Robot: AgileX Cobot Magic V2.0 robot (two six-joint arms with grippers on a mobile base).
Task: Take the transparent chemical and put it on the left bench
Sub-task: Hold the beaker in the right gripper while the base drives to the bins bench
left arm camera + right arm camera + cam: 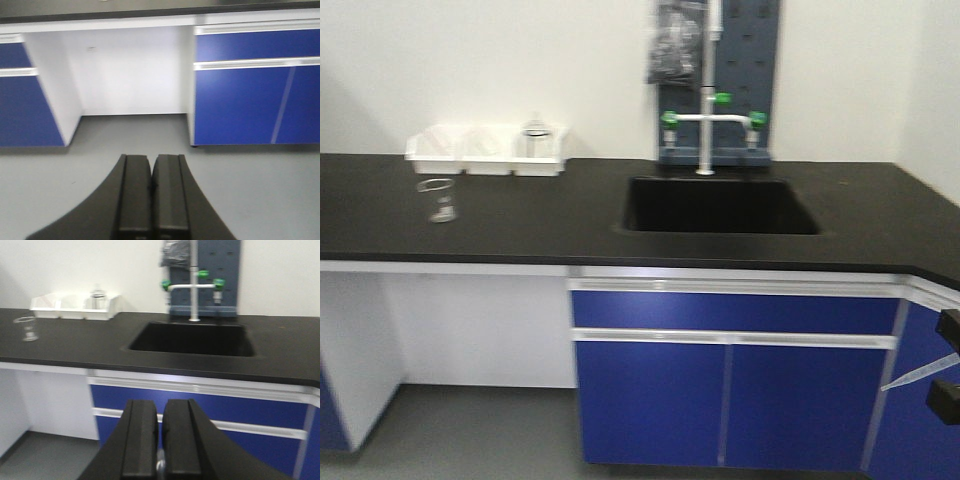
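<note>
As the front camera sees it: the pipette (918,373) sits at the far right edge, pinched in the right gripper (945,362), tip slanting down-left, above the level of the surface (520,215) and in front of the blue doors.
Front, target: bare black top lies between the beaker (438,200) and the sink (720,205); the white bins (485,150) stand at the back.
Left wrist: the left gripper (152,195) has its fingers pressed together on nothing, above the level of the surface, facing the doors (250,100).
Right wrist: the fingers stand close with a narrow gap; a pale sliver low in that gap is probably the pipette, too small to be sure.
Advice: stay well above the white front edge while reaching in, keep the soft bulb lightly pinched, carry it past the sink's left rim, lay it flat, and release only once it touches.
</note>
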